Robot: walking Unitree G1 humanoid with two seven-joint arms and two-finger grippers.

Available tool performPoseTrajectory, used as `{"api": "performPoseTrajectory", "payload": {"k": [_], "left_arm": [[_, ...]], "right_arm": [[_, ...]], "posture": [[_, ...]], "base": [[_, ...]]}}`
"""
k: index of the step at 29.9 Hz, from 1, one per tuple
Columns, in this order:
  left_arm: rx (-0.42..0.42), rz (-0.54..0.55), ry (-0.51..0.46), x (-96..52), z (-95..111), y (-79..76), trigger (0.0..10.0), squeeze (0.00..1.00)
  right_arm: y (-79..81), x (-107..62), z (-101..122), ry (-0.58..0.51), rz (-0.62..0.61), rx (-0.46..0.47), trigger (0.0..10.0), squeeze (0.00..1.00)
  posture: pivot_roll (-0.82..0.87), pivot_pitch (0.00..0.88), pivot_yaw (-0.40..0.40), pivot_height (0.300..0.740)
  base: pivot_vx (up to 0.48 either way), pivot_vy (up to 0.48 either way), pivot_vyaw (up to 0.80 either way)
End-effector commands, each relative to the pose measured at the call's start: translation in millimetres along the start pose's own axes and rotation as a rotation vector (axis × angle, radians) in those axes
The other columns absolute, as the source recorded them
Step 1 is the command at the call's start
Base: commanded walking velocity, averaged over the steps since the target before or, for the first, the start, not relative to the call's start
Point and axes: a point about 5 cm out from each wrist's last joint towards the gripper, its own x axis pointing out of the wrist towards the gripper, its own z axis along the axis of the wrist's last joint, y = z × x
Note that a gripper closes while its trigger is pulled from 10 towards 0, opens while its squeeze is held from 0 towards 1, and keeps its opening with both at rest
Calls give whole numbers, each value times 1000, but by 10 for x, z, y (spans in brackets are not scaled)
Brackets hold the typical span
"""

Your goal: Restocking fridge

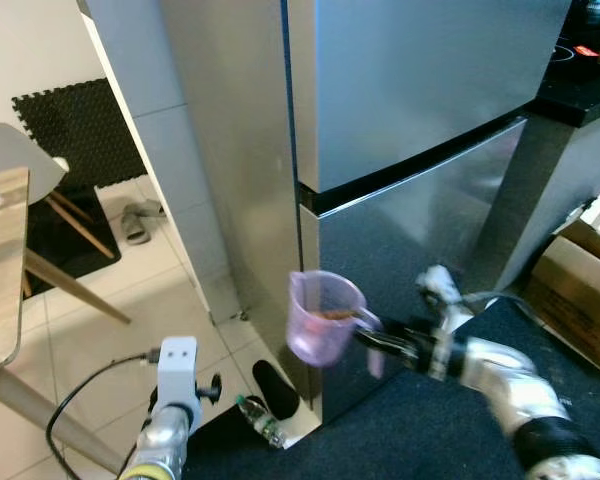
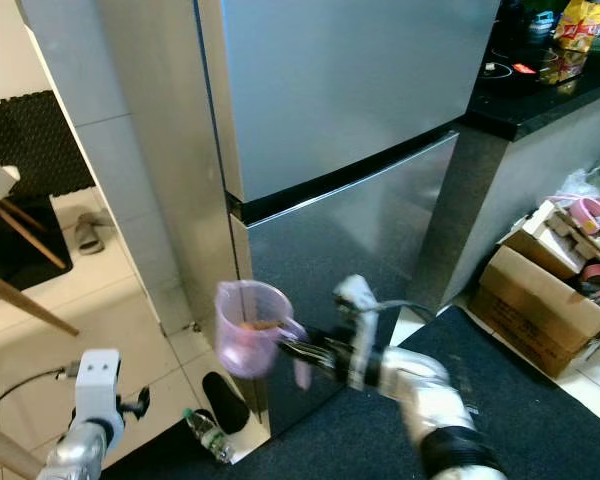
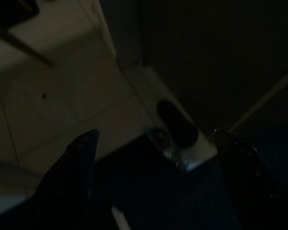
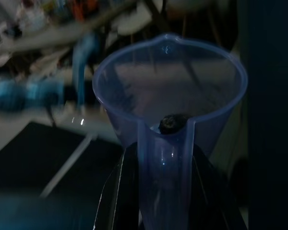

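Our right arm reaches across the lower middle of the frame, its right tool [image 1: 372,338] pinching the handle of one translucent purple jug [image 1: 320,316] held upright in front of the fridge [image 1: 400,110]. Something small and brownish lies inside the jug. Our left arm hangs at the lower left, and its left tool [image 3: 156,187] has its two fingers spread wide above the floor. The fridge's two doors are closed. At its foot, low in the frame, lie one dark slipper [image 1: 276,387] and one plastic bottle [image 1: 260,420]. A cardboard box [image 2: 545,310] sits at the right, and a wooden surface [image 1: 0,270] edges the left.
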Motion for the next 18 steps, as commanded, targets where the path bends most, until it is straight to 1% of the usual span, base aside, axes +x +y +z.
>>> {"api": "performPoseTrajectory", "payload": {"k": [1, 4, 6, 7, 8, 10, 11, 13, 15, 16, 18], "left_arm": [[-9, -20, -57, 32, 142, 28, 10000, 0], [-12, -96, -153, 80, 382, -6, 10000, 0], [-11, -109, -169, 86, 423, -10, 10000, 0], [-20, -141, -198, 95, 494, -25, 10000, 0], [-26, -162, -217, 100, 538, -33, 10000, 145], [-18, -259, -276, 106, 683, -85, 10000, 145], [-11, -353, -315, 104, 788, -139, 10000, 1000], [11, -503, -363, 88, 939, -216, 10000, 1000], [44, -628, -375, 62, 1016, -265, 10000, 1000], [44, -628, -375, 62, 1016, -265, 10000, 1000], [55, -739, -396, 30, 1100, -303, 10000, 1000]], "right_arm": [[50, -25, 50, 6, 61, -36, 10000, 0], [87, -175, 20, 49, 81, -61, 10000, 0], [94, -190, 13, 58, 85, -64, 10000, 0], [108, -200, -1, 72, 92, -68, 10000, 0], [118, -208, -9, 80, 99, -70, 10000, 0], [142, -210, -19, 98, 104, -77, 10000, 0], [151, -205, -19, 101, 106, -79, 10000, 0], [159, -198, -34, 119, 110, -81, 10000, 0], [172, -192, -65, 147, 115, -87, 10000, 0], [172, -192, -65, 147, 115, -87, 10000, 0], [191, -189, -68, 153, 119, -93, 10000, 0]], "posture": [[-2, 0, 40, 740], [-6, 0, 43, 740], [-6, 0, 43, 740], [-9, 0, 46, 740], [-9, 0, 46, 740], [-11, 0, 49, 740], [-12, 0, 53, 740], [-9, 0, 54, 740], [-9, 0, 58, 740], [-9, 0, 58, 740], [-14, 0, 65, 740]], "base": [[0, 0, 0], [0, 0, 0], [0, 0, 0], [0, 0, 0], [0, 0, 0], [0, 0, 0], [0, 0, 0], [0, 0, 0], [0, 0, 0], [0, 0, 0], [0, 0, 0]]}}
